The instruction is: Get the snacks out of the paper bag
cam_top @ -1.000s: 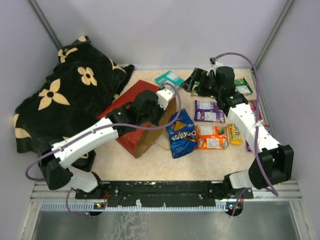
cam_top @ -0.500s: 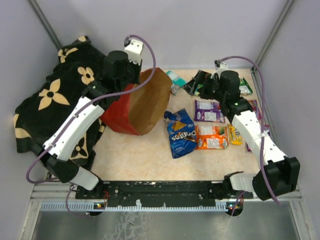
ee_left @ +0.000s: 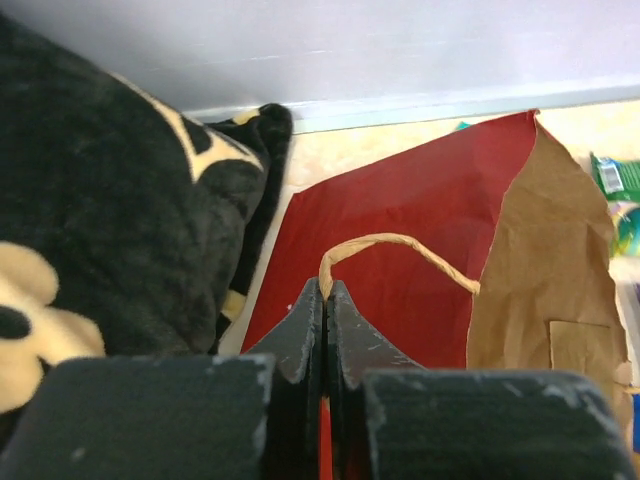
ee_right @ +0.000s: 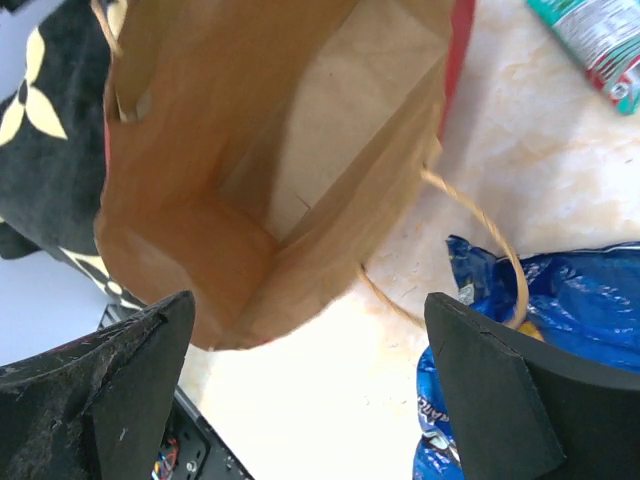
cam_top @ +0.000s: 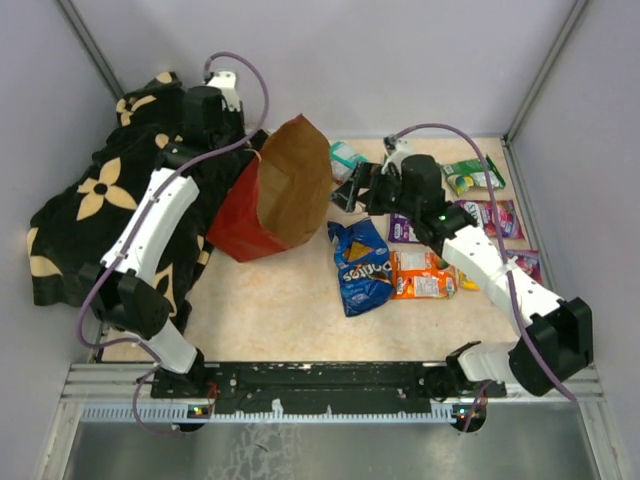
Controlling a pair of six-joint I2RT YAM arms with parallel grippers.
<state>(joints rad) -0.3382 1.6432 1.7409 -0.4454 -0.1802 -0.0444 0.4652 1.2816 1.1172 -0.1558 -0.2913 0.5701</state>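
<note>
The job looks almost done. The paper bag (cam_top: 290,185) is held up and tipped at about 11 o'clock from the middle of the table (cam_top: 290,310). Its mouth faces 3 o'clock. The left gripper (ee_left: 325,292) is pinched tight on a cord handle of the bag. The right gripper (ee_right: 310,325) is spread wide with nothing in it, right at the bag's mouth. From there I see only brown paper, so I think the bag is empty, though a flat packet could hide in the dim far corner.

The snacks lie out on the table from 12 to 3 o'clock. The blue Doritos bag (cam_top: 360,268) is nearest the middle, with an orange packet (cam_top: 424,275) just beside it. Farther off are a purple packet (cam_top: 495,217), a green packet (cam_top: 472,177) and a teal packet (cam_top: 346,156).

What is left is a last look inside and setting the bag down. The black flower blanket (cam_top: 110,200) fills 9 to 11 o'clock, just beside the bag, so that side is crowded. The Doritos bag lies near the mouth too.
</note>
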